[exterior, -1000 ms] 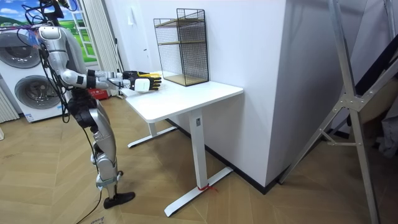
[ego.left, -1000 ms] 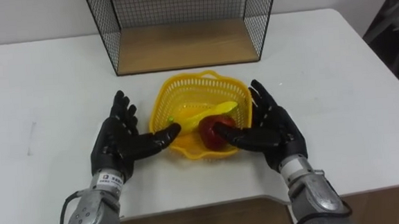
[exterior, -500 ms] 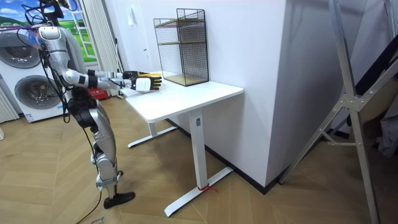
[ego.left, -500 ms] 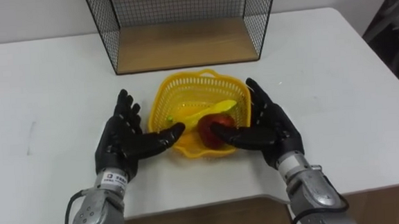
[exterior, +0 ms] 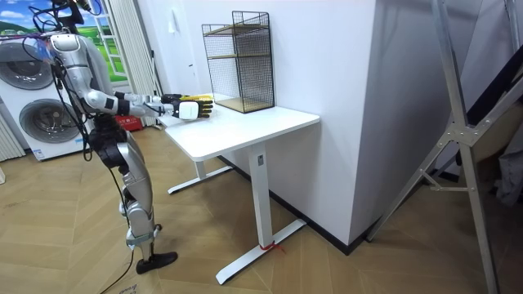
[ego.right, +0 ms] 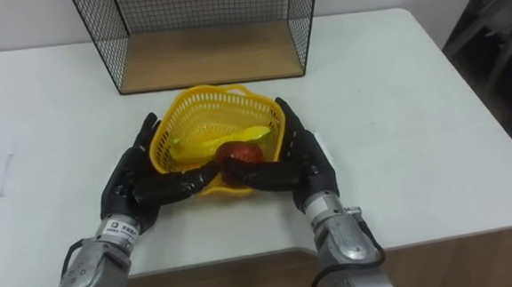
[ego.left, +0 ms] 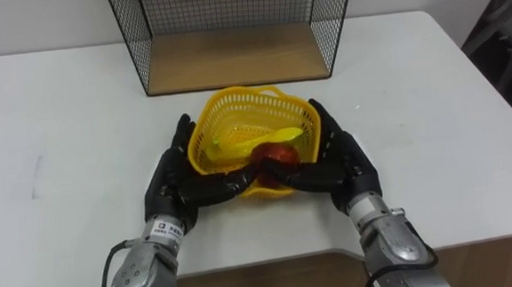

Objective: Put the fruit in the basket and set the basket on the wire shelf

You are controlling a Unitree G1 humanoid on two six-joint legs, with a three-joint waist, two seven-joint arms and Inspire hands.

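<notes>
The left hand [ego.left: 176,182] and right hand [ego.left: 339,163], held apart on either side a moment ago, have closed in on the yellow basket [ego.left: 249,94] at the frame's centre. They now press its sides with straight, open fingers, thumbs meeting at its near rim. The basket sits on the white surface [ego.left: 58,111] with a banana [ego.left: 245,142] and an apple [ego.left: 279,151] inside, just below the wire shelf [ego.left: 233,56] at top centre; with the fruit loaded, this looks like the two-handed clamp before the lift to the shelf
</notes>
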